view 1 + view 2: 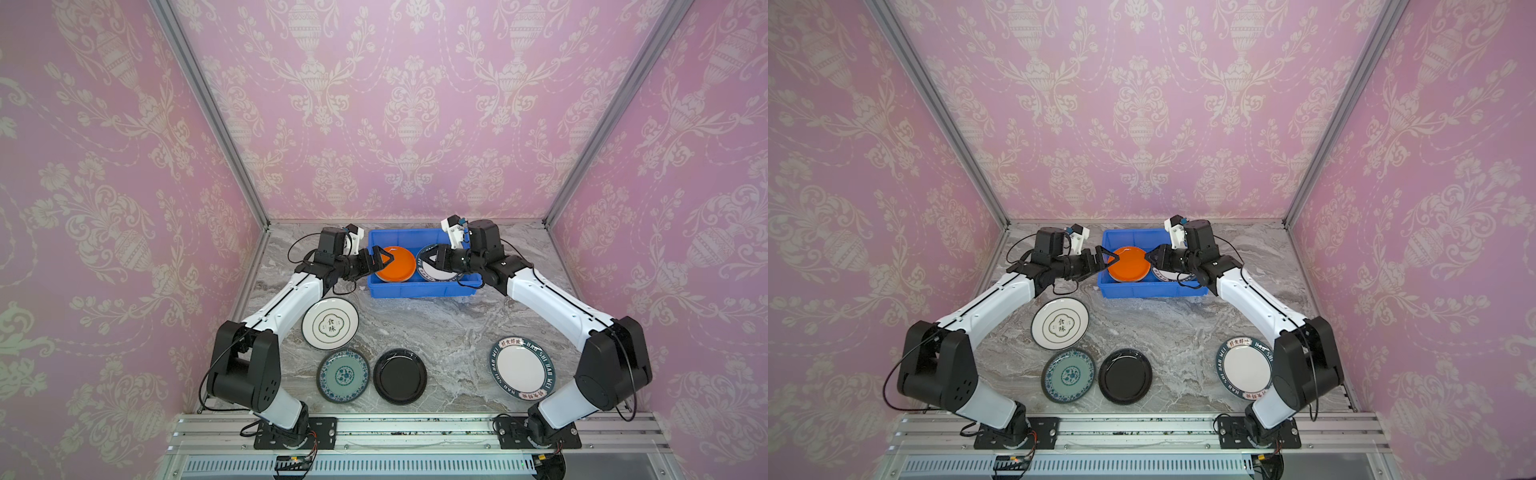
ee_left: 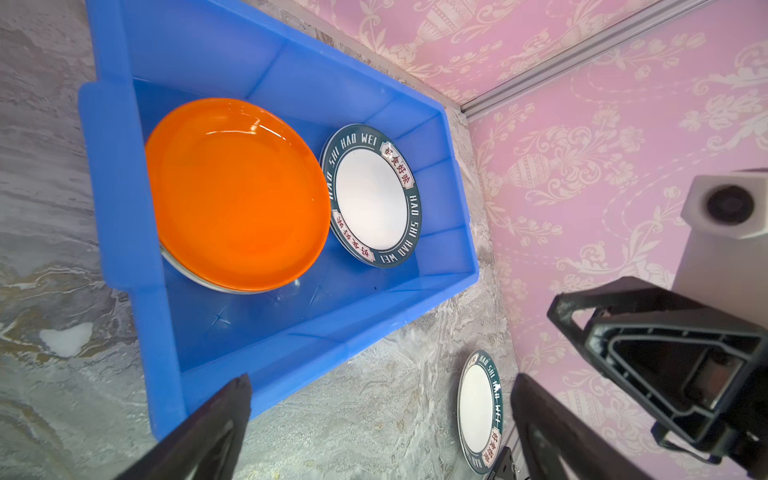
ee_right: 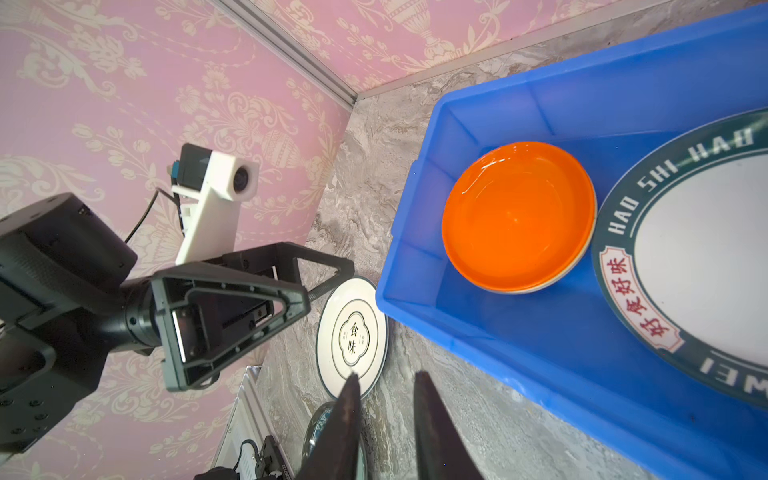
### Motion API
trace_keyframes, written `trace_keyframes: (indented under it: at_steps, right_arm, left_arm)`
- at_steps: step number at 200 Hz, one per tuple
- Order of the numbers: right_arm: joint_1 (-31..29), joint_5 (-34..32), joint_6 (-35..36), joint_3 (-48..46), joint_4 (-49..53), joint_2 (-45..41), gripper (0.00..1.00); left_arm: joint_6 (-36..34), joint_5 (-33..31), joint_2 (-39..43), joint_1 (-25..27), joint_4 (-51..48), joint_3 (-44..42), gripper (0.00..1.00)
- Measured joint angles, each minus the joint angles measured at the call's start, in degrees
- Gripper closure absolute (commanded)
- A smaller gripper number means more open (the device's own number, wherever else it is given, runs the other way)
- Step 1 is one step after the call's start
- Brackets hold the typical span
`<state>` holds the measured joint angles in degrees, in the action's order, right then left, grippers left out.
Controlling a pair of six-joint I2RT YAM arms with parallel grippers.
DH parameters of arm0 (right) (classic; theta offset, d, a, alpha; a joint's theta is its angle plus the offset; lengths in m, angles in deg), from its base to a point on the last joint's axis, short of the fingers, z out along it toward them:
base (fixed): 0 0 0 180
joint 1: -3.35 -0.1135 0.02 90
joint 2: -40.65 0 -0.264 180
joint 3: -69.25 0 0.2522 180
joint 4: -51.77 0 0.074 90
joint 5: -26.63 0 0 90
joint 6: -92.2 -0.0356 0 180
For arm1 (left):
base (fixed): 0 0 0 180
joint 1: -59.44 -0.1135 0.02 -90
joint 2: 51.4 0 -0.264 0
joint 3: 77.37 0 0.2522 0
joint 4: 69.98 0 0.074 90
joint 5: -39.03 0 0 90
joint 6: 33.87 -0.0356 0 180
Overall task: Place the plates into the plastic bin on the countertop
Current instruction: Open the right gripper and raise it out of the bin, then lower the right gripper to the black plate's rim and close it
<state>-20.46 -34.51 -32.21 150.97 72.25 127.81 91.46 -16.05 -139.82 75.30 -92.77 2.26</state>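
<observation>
The blue plastic bin (image 1: 415, 291) (image 2: 291, 345) stands at the back of the countertop (image 1: 449, 324). Inside it an orange plate (image 1: 395, 264) (image 2: 237, 195) tops a pale plate's rim, beside a white plate with a dark lettered rim (image 2: 372, 195) (image 3: 706, 257). My left gripper (image 1: 384, 259) (image 2: 382, 382) hangs open and empty over the bin's left end. My right gripper (image 1: 422, 259) (image 3: 386, 376) hovers above the lettered plate, jaws narrowly apart, nothing between them. On the countertop lie a white plate with Chinese characters (image 1: 330, 323), a teal plate (image 1: 343, 375), a black plate (image 1: 400, 376) and another lettered plate (image 1: 521, 368).
Pink patterned walls (image 1: 415, 124) close in the back and both sides. A metal rail (image 1: 415, 428) with both arm bases runs along the front edge. My left forearm (image 1: 286, 299) passes just beside the white plate; my right elbow (image 1: 611, 365) hangs next to the front lettered plate.
</observation>
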Motion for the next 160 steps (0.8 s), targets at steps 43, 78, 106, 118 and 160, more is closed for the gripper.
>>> trace_keyframes:
  at_steps: [43,78,106,118,160]
  right_arm:
    - [-2.4,0.9,0.1,-16.4,2.0,-12.5,0.67]
    - [-4.3,1.4,0.2,-23.6,3.3,-17.1,0.67]
    - [-6.0,1.4,-0.3,-26.6,3.4,-17.4,0.67]
    - [-7.6,1.4,-0.5,-27.5,3.6,-17.0,0.67]
    - [-14.0,2.1,-2.1,-29.8,1.3,-12.4,0.67]
  left_arm:
    - [-3.3,0.5,4.9,4.9,-0.1,-4.8,0.01]
    - [-6.4,0.8,8.6,8.8,-1.6,-10.8,0.01]
    - [-7.9,0.8,9.9,10.7,-3.1,-12.0,0.01]
    - [-8.4,0.8,10.2,11.0,-3.0,-12.3,0.01]
    - [-8.9,0.7,10.4,12.1,-3.0,-14.6,0.01]
